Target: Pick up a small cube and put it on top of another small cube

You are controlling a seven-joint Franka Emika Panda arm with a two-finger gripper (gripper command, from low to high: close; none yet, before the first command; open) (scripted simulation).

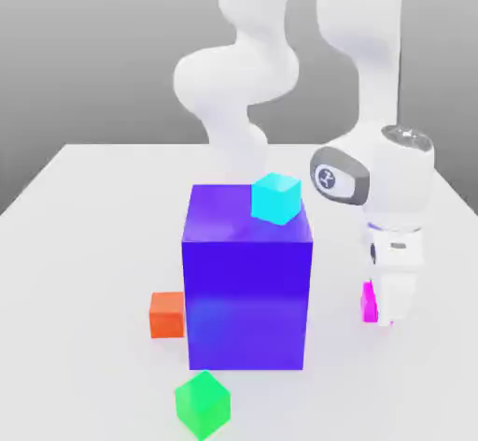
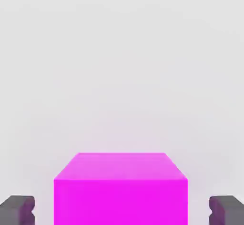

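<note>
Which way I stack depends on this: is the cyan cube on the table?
No, the cyan cube sits on top of the big blue-violet block.

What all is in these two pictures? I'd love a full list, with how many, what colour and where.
Big block: one, blue-violet, middle of the table
Small cube: one, cyan, on top of the big block
Small cube: one, orange-red, beside the block, toward the exterior view's left
Small cube: one, green, in front of the block
Small cube: one, magenta-pink, between the gripper's open fingers
Table: one, white, under everything
Robot arm: one, white, behind the block
Gripper: one, white with grey fingertips, at the magenta-pink cube
</note>
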